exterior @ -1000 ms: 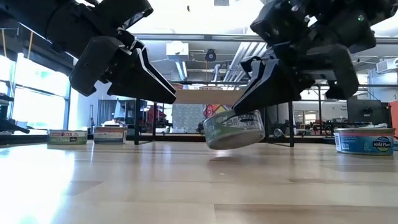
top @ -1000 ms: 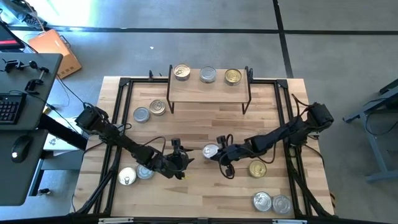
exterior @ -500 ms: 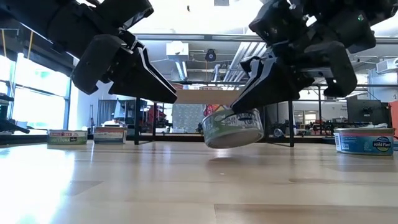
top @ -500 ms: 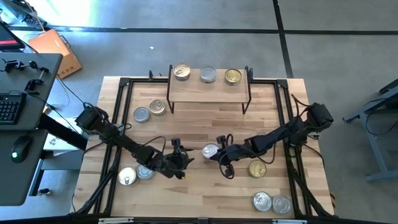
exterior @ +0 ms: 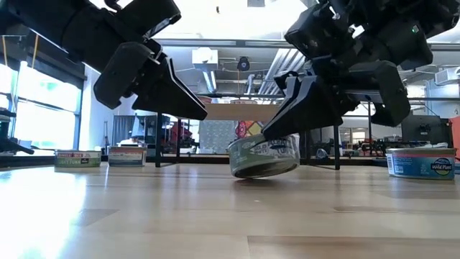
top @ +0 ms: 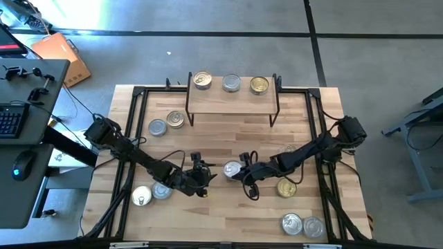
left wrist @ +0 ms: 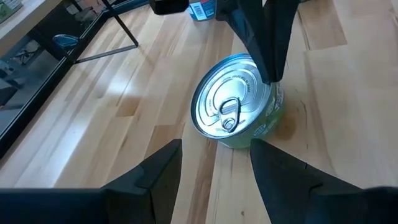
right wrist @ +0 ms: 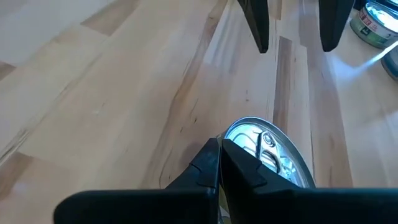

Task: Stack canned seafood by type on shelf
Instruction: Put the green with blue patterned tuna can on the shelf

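My right gripper (exterior: 277,137), jaws clenched, presses a green-labelled silver tin (exterior: 264,155) tilted at bench centre. Left gripper (left wrist: 214,165) waits released at nine o'clock.

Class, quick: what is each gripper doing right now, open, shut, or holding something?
Left gripper: open, holding nothing, pointed at the tilted tin.
Right gripper: shut, fingertips pinching the rim of the tilted tin, which tips on the table.
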{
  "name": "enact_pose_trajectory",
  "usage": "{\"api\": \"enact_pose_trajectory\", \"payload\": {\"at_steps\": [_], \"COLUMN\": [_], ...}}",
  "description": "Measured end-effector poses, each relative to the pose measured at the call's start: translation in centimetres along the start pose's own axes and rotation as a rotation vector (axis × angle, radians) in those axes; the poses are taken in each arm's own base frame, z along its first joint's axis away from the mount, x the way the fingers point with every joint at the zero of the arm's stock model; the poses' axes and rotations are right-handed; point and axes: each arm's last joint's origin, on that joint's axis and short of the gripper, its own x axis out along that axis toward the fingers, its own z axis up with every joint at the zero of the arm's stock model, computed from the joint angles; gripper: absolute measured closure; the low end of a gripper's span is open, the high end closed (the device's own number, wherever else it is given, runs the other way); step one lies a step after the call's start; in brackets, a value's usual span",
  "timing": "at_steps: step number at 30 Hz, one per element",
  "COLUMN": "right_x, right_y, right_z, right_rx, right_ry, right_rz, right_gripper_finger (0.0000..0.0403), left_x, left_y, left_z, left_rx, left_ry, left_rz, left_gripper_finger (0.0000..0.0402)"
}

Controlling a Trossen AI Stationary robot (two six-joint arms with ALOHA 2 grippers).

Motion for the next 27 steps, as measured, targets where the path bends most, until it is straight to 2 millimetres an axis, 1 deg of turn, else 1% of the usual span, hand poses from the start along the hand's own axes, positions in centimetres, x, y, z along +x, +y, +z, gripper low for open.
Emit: {"api": "enact_pose_trajectory", "payload": {"at_steps": [3,8,12,14,18,21,25,27], "right_x": [-0.8,-3.5,-5.6,-6.3,-6.7,-6.6,-6.7,-6.8], "right_y": [0.2,1.4,2.8,3.3,4.0,4.3,4.2,4.1], "right_z": [0.4,0.7,-0.1,-0.7,-1.6,-2.1,-2.1,-1.9], "right_rx": [-0.006,0.031,0.090,0.127,0.207,0.230,0.275,0.281], "right_ry": [0.015,0.115,0.253,0.316,0.398,0.436,0.428,0.422], "right_rz": [-0.022,-0.052,-0.102,-0.131,-0.149,-0.141,-0.169,-0.171], "right_gripper_finger": [0.0403,0.0403,0.0403,0.0403,0.0403,0.0402,0.0402,0.0396], "left_x": [0.0,0.0,0.0,0.0,0.0,0.0,0.0,0.0], "left_y": [0.0,0.0,0.0,0.0,0.0,0.0,0.0,0.0], "left_z": [0.0,0.0,0.0,0.0,0.0,0.1,0.1,0.1], "left_rx": [0.001,0.000,0.000,-0.001,-0.004,-0.005,-0.006,-0.007], "left_ry": [0.000,0.000,0.000,-0.001,-0.004,-0.006,-0.007,-0.007], "left_rz": [0.000,0.000,0.000,0.000,-0.001,-0.001,-0.001,-0.001], "left_gripper_finger": [0.0218,0.0218,0.0218,0.0218,0.0218,0.0218,0.0218,0.0218]}}
